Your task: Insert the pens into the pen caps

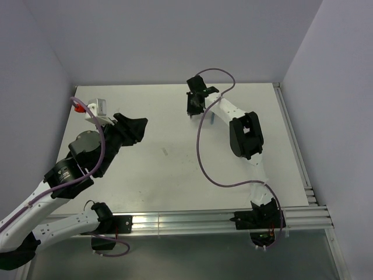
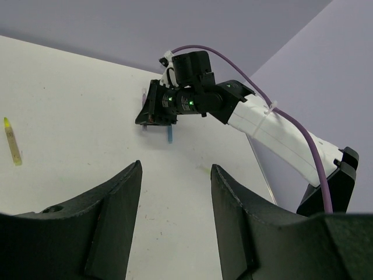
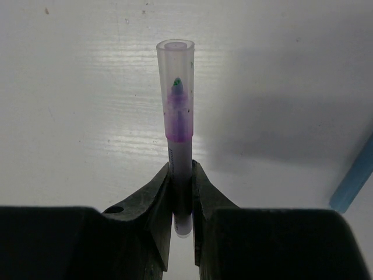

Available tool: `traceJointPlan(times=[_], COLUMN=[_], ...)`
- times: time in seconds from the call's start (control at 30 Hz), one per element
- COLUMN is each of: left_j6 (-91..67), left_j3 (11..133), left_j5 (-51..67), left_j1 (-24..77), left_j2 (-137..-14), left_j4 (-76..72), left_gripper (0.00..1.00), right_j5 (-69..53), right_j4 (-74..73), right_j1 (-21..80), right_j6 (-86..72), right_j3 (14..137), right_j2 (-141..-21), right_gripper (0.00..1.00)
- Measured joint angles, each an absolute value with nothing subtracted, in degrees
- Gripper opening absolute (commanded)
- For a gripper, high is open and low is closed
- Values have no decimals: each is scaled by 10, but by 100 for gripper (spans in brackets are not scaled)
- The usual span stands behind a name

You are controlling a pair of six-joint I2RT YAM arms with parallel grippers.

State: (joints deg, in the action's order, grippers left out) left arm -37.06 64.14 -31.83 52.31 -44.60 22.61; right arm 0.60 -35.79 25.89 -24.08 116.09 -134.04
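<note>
Two pens are near the far middle of the white table [image 1: 175, 175], and a third lies well apart from them. The right gripper [image 3: 180, 169] has its black fingers pressed in on the barrel of the grey-purple pen [image 3: 179, 153]. It pinches the pen toward its rear end, so a short stub of barrel shows behind the fingertips and the rest sticks straight out ahead of them. A clear pen cap [image 3: 176, 87] sits over the front end of this pen. The dark nib shows through the cap's wall, and the cap's rim meets a purple band on the barrel. Whether the cap's far end touches the table cannot be told. From the top camera this gripper hangs low over the far part of the table, with the right arm stretched out toward the back wall. The blue pen [image 3: 354, 178] lies flat on the table just beside the right gripper, on its right side and not touching it. Only one end of it shows in the right wrist view. The left gripper [image 2: 175, 169] is held above the table on the left side. Its two dark fingers are partly open with nothing between them, and it faces across toward the right arm. The yellow pen [image 2: 11, 141] lies flat on the table at the left edge of the left wrist view, well apart from the other two pens and from both grippers.
</note>
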Motion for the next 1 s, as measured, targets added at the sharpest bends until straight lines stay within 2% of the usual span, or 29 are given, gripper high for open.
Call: traceJointPlan(times=[0.2, 0.53, 0.8, 1.0], left_j6=[-371, -370, -371, -370], left_j3=[640, 632, 630, 629], left_j5=[-313, -312, -311, -310], left_j1=[523, 523, 522, 520], left_j2=[-448, -455, -461, -464], left_j4=[227, 229, 234, 234], left_gripper=[55, 55, 55, 55], right_j5=[9, 26, 35, 37], right_j4=[-367, -371, -370, -368], right_j1=[255, 255, 255, 255], right_j6=[-237, -227, -226, -224], right_j3=[1170, 1170, 1170, 1168], right_j2=[-1347, -1374, -1374, -1375], right_gripper=[0, 8, 21, 26])
